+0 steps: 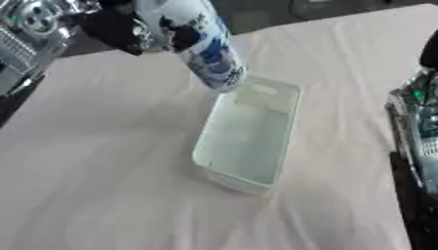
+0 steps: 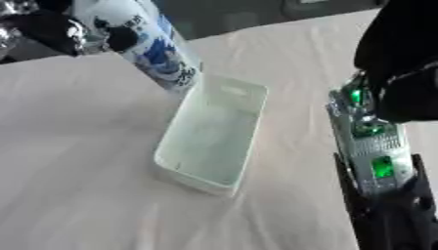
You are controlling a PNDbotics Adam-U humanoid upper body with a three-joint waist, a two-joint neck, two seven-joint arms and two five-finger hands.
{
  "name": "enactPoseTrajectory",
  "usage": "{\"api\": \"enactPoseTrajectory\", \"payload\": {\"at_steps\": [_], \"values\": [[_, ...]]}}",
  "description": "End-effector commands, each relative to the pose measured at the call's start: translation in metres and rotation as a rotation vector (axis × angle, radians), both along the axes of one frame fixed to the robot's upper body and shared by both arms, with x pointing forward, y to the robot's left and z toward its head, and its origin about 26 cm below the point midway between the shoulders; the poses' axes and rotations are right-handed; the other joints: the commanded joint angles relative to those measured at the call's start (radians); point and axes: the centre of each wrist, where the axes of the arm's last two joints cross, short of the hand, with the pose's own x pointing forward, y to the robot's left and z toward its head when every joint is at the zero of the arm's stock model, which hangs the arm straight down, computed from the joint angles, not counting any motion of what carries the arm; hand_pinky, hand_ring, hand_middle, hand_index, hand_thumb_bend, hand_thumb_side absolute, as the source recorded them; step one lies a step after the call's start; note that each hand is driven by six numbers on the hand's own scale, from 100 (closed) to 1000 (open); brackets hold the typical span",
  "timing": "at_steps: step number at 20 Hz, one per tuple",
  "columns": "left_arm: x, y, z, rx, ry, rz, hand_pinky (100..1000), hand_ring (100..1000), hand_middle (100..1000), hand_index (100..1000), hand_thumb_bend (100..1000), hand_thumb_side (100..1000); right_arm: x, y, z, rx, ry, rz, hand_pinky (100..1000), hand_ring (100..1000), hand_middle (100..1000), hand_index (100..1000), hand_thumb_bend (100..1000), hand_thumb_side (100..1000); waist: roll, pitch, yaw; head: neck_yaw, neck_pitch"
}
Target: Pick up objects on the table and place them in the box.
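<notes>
1. The right eye view shows far more of the right arm: black casing, a silver section with green lights, running down the right edge. In the left eye view only a sliver of it appears at the right border.
2. The left eye view shows silver machinery of the left arm in the upper left corner; the right eye view cuts most of it off.
3. The left hand, black, is at the top left, its fingers curled round a bottle.
4. The bottle is a white cylinder with blue and black printing. It is tilted, its lower end pointing down and to the right, held above the table just over the far end of the box.
5. The box is a pale, shallow, rectangular tray lying slantwise mid-table, nothing visible inside it.
6. The table is covered with a pale pinkish cloth.
7. The right hand's fingers cannot be made out in either view.
</notes>
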Motion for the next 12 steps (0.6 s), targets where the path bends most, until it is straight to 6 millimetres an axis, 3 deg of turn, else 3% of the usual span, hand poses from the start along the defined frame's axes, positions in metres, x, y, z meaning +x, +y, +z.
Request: {"api": "enactPoseTrajectory", "payload": {"at_steps": [1, 4, 6, 7, 8, 9, 10, 11, 12], "values": [[-0.005, -0.012, 0.008, 0.050, -0.003, -0.066, 100, 100, 141, 462, 100, 555, -0.003, 0.004, 0.007, 0.014, -0.042, 0.022, 406, 517, 561, 638, 100, 1000, 0.000, -0.018, -0.004, -0.006, -0.001], [-0.007, -0.020, 0.002, 0.146, 0.032, -0.099, 100, 100, 145, 468, 100, 558, -0.003, 0.005, 0.008, 0.017, -0.045, 0.022, 406, 517, 561, 638, 100, 1000, 0.003, -0.018, -0.007, -0.006, -0.001], [-0.009, -0.024, -0.001, 0.257, 0.048, -0.112, 100, 100, 306, 528, 100, 618, -0.003, 0.004, 0.008, 0.018, -0.047, 0.021, 406, 517, 561, 638, 100, 1000, 0.005, -0.018, -0.008, -0.008, -0.001], [-0.011, -0.026, -0.002, 0.319, 0.054, -0.123, 268, 235, 496, 676, 100, 735, -0.003, 0.004, 0.008, 0.018, -0.048, 0.020, 406, 517, 561, 638, 100, 1000, 0.005, -0.018, -0.008, -0.009, -0.001], [-0.013, -0.027, -0.004, 0.393, 0.067, -0.133, 408, 448, 643, 783, 100, 819, -0.003, 0.004, 0.008, 0.019, -0.048, 0.020, 406, 517, 561, 638, 100, 1000, 0.006, -0.018, -0.008, -0.010, -0.001], [-0.014, -0.028, -0.004, 0.449, 0.074, -0.138, 499, 558, 726, 838, 100, 736, -0.003, 0.004, 0.008, 0.019, -0.048, 0.019, 406, 516, 560, 638, 100, 1000, 0.005, -0.018, -0.008, -0.010, -0.001], [-0.015, -0.029, -0.005, 0.516, 0.084, -0.142, 499, 558, 730, 838, 100, 831, -0.003, 0.004, 0.008, 0.019, -0.049, 0.018, 406, 516, 561, 638, 100, 1000, 0.005, -0.019, -0.008, -0.009, -0.001], [-0.015, -0.029, -0.005, 0.561, 0.092, -0.145, 609, 698, 806, 891, 124, 852, -0.003, 0.004, 0.008, 0.019, -0.049, 0.018, 406, 516, 560, 638, 100, 1000, 0.005, -0.019, -0.007, -0.009, -0.001], [-0.016, -0.029, -0.005, 0.587, 0.099, -0.149, 631, 723, 823, 900, 159, 855, -0.003, 0.004, 0.008, 0.019, -0.049, 0.017, 406, 516, 560, 638, 100, 1000, 0.005, -0.020, -0.006, -0.010, -0.001]]}}
